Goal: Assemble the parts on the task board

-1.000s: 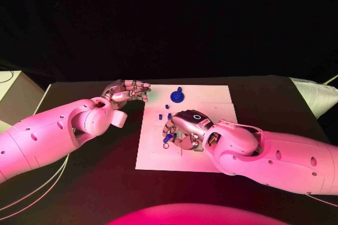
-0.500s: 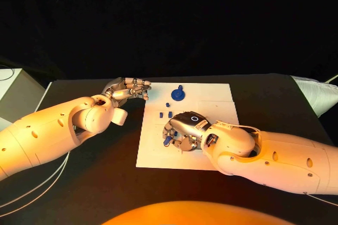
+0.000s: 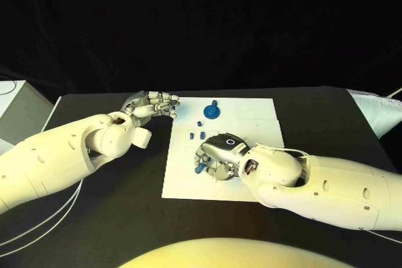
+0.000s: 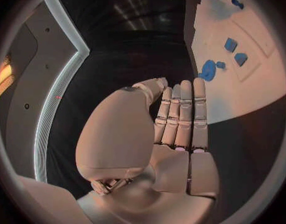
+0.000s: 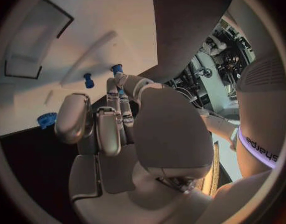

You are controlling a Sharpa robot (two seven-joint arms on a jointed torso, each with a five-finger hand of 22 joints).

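Nearest to us, the right silver hand (image 3: 219,156) lies palm-down over the middle of the white rectangular task board (image 3: 189,189), its white arm (image 3: 335,189) crossing the board's near right corner. We see its fingers (image 5: 112,119) curled above the board, and a small blue part (image 3: 199,168) shows at the fingertips on the side towards the board's left edge; we cannot tell whether the hand actually pinches this part or merely touches it. In the right wrist view, one small blue peg stands on the white surface just beyond the fingertips, another blue part is between the thumb and fingertips, and a blue ridged round piece (image 5: 47,119) lies near the board's edge.

Farther along the board, towards its far edge, we see a few small blue block parts (image 3: 201,127) standing near together, just beyond the right hand. Beyond them lies the large blue round part (image 3: 212,111) with an upright stem, close to the far edge of the board, left of its middle.

The left silver hand (image 3: 153,109) hovers at the board's far left corner, over the black table (image 3: 109,221), with its white arm (image 3: 58,157) coming from the table's left side. In the left wrist view its fingers (image 4: 183,112) lie straight and close together, side by side, and we see nothing held in them.
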